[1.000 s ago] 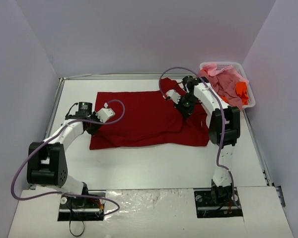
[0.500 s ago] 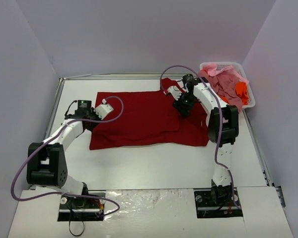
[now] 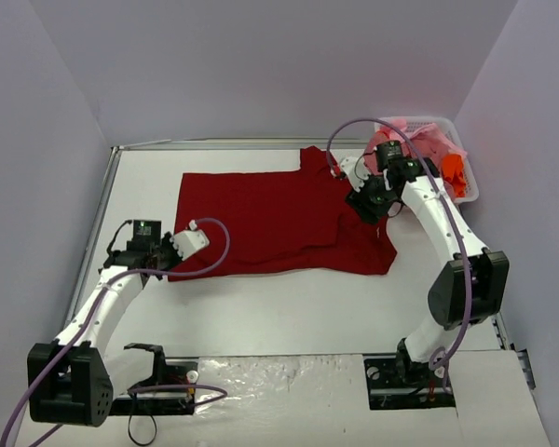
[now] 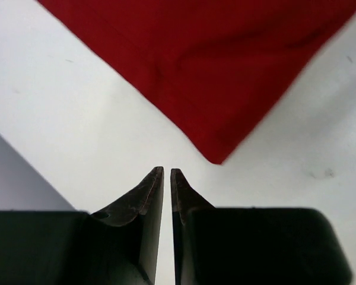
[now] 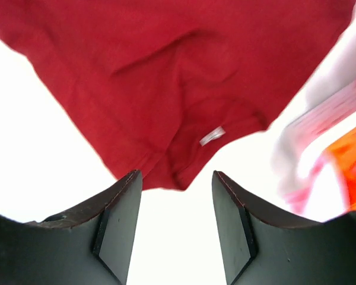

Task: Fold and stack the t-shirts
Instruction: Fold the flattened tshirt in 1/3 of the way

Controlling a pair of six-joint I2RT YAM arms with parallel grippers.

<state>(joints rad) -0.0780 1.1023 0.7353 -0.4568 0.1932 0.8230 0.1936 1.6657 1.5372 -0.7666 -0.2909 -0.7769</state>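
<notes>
White table (image 3: pixel 289 307): flat, matte. White plastic basket (image 3: pixel 470 177) on table's far right corner, lattice sides. Pale lavender walls (image 3: pixel 261 74) close table in at back, left and right. Metal rail (image 3: pixel 205 144) along table's far edge. Glossy crinkled sheet (image 3: pixel 279 372) across table's near edge.

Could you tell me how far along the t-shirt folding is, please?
Done: the dark red t-shirt lies spread on the table, partly folded at its right side. In hand: nothing; the left gripper, nearly closed, sits off its near-left corner, the right gripper hangs open above its right edge. Left: finishing the folds, then the pink shirts and orange shirt in the basket.
</notes>
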